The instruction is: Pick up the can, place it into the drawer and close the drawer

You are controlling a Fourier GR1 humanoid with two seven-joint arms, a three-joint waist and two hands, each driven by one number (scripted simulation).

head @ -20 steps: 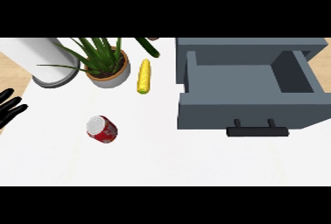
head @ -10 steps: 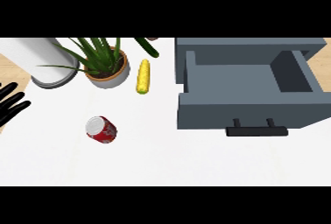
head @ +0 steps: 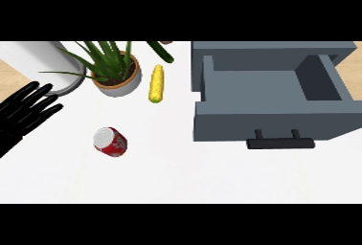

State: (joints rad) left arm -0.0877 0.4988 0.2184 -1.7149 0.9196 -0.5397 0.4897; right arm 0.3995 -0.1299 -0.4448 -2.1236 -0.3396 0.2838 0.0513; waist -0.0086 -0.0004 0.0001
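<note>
A red can (head: 111, 142) with a silver top stands upright on the white counter (head: 176, 177), left of centre. My left hand (head: 25, 112) shows at the left edge, open with fingers spread, up and to the left of the can and apart from it. The grey drawer (head: 268, 125) stands pulled open at the right, its black handle (head: 280, 143) facing the near side and nothing visible inside. My right hand is out of sight.
A potted green plant (head: 117, 79) stands at the back left. A yellow corn cob (head: 156, 84) lies between the plant and the drawer. A white cylinder (head: 42, 64) stands behind my left hand.
My left hand has come further into view from the left edge, toward the can. The can and the drawer have not moved.
</note>
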